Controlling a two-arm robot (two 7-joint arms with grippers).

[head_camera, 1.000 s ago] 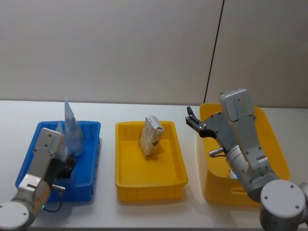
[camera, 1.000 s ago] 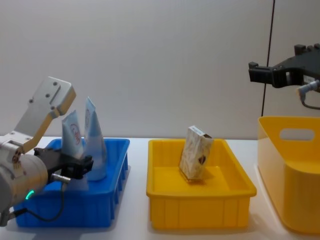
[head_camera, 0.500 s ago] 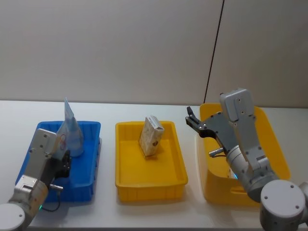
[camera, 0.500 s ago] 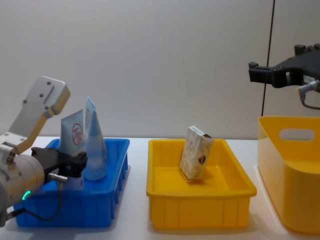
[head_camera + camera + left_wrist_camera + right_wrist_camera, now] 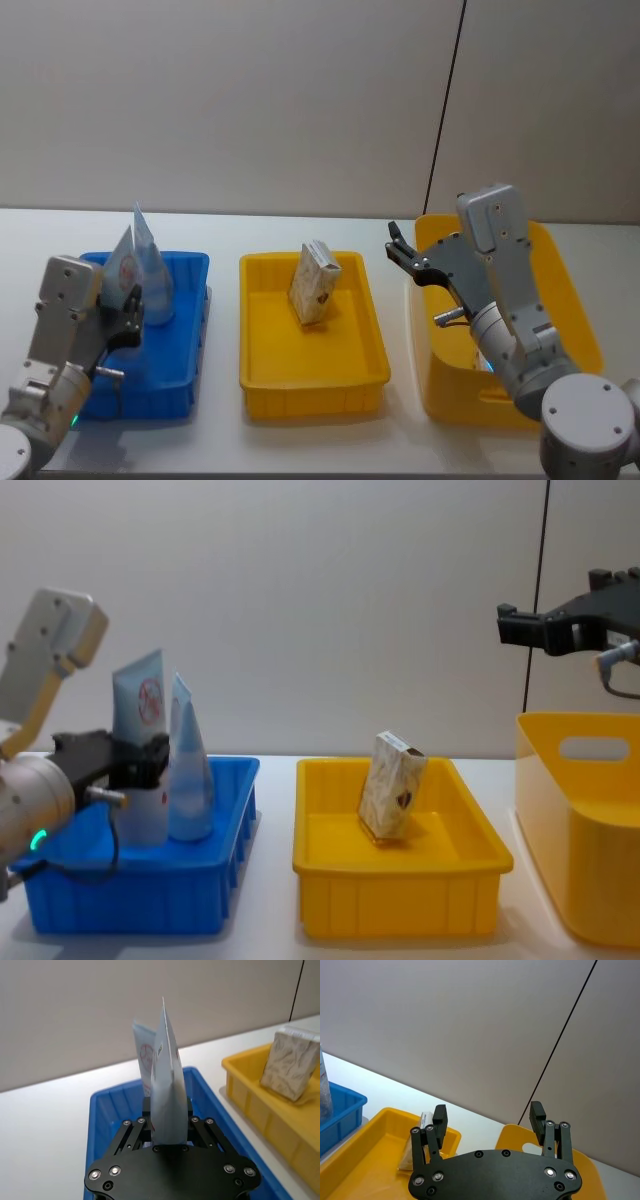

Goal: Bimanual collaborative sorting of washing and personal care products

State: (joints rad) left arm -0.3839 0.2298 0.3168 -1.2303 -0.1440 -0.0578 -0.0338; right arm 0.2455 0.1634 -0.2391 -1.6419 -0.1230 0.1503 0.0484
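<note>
My left gripper [image 5: 128,308] is shut on a light-blue squeeze tube [image 5: 121,264] with a red circled character, holding it upright over the blue tray [image 5: 180,345]. In the chest view the gripper [image 5: 135,762] clamps the tube [image 5: 140,705] around its middle, white cap end downward. A second light-blue tube [image 5: 188,770] stands beside it in the tray. A beige speckled pack [image 5: 315,282] leans in the yellow tray [image 5: 310,392]. My right gripper [image 5: 400,250] hovers open and holds nothing, between the yellow tray and the yellow bin [image 5: 565,275].
The three containers stand in a row on the white table: blue tray [image 5: 150,900], yellow tray [image 5: 400,905], tall yellow bin [image 5: 590,880]. A grey wall with a dark vertical seam rises close behind the table.
The left gripper has risen and drawn back with the red-marked tube, lifting it higher beside the standing tube. The right arm has not moved.
</note>
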